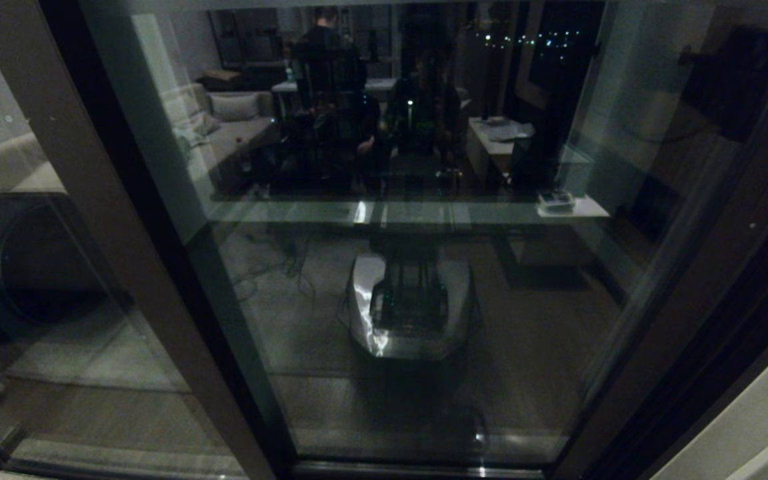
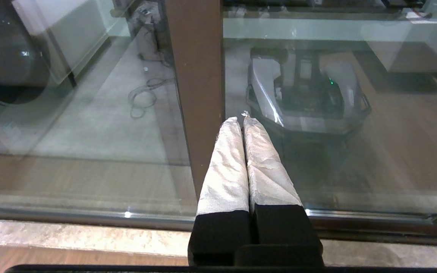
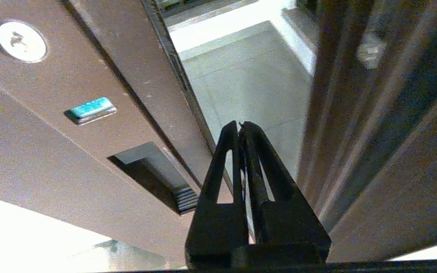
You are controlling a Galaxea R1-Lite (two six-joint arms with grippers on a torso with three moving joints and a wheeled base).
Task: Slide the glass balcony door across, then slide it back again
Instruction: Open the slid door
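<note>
Standing just short of its jamb, the glass balcony door [image 3: 70, 125] leaves a narrow gap where the right gripper [image 3: 241, 125], jaws closed, seems set to push its stile, while the left gripper [image 2: 240, 119], jaws closed too, rests by the other stile [image 2: 197, 87].

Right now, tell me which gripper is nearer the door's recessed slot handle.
Right. The right gripper, jaws shut, sits just beside the slot handle on the door stile. The left gripper, jaws shut, points at a plain brown stile.
</note>
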